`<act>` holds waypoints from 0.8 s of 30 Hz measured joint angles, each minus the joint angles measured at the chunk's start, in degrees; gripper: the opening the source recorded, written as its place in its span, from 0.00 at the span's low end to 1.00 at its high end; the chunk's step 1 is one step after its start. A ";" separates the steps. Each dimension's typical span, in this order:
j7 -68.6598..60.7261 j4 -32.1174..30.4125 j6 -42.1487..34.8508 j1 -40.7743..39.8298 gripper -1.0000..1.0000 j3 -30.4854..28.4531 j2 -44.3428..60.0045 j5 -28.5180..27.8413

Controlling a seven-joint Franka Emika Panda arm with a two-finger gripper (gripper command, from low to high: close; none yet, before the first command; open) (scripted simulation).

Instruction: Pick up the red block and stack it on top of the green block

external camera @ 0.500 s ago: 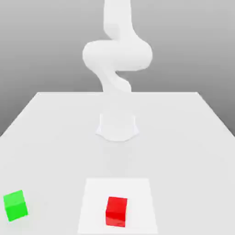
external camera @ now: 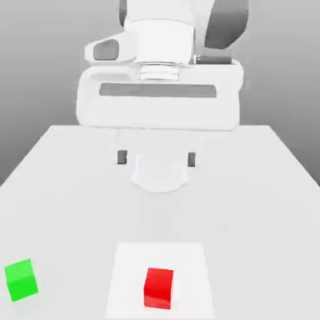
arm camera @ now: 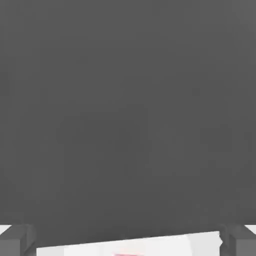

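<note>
Hovering with jaws spread wide and empty, the gripper (external camera: 157, 159) hangs above the table (external camera: 250, 206), red block (external camera: 159, 288) not grasped.
Red block rests on the white square (external camera: 128, 281), near the exterior view's bottom edge; green block (external camera: 21, 279) sits apart on bare table toward the exterior view's left, turned slightly. Nothing stands between the two blocks. Hand view shows both fingertips (arm camera: 12, 240) well separated, details the exterior view lacks: a broad dark grey surface (arm camera: 125, 115).

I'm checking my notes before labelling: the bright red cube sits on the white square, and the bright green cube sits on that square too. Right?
Not quite: the exterior view shows the bright green cube off the white square, on the pale tabletop.
</note>
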 joint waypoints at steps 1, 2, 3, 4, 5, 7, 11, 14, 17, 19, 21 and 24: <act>0.25 -0.55 0.89 0.05 0.50 -0.07 2.08 -0.01; 0.52 -1.10 1.79 0.03 0.50 -0.08 4.15 -0.01; 0.76 -1.65 2.69 -0.01 0.50 -0.07 6.22 0.04; 0.97 -2.20 3.59 -0.03 0.50 -0.07 8.30 0.12; 1.15 -2.76 4.48 -0.06 0.50 -0.05 10.37 0.23; 1.41 -3.86 6.28 -0.03 0.50 -0.01 14.51 0.60; 1.85 -4.03 11.85 0.16 0.50 -0.22 22.79 0.63; 2.14 -3.24 16.65 0.48 0.00 -0.61 28.53 0.27; 2.18 -3.24 16.66 0.47 0.00 -0.60 28.53 0.22; 2.23 -3.24 16.68 0.45 0.00 -0.59 28.53 0.17; 2.25 -3.23 16.79 0.41 0.00 -0.55 28.68 0.14; 1.94 -4.00 12.61 0.18 0.00 -0.24 23.71 0.56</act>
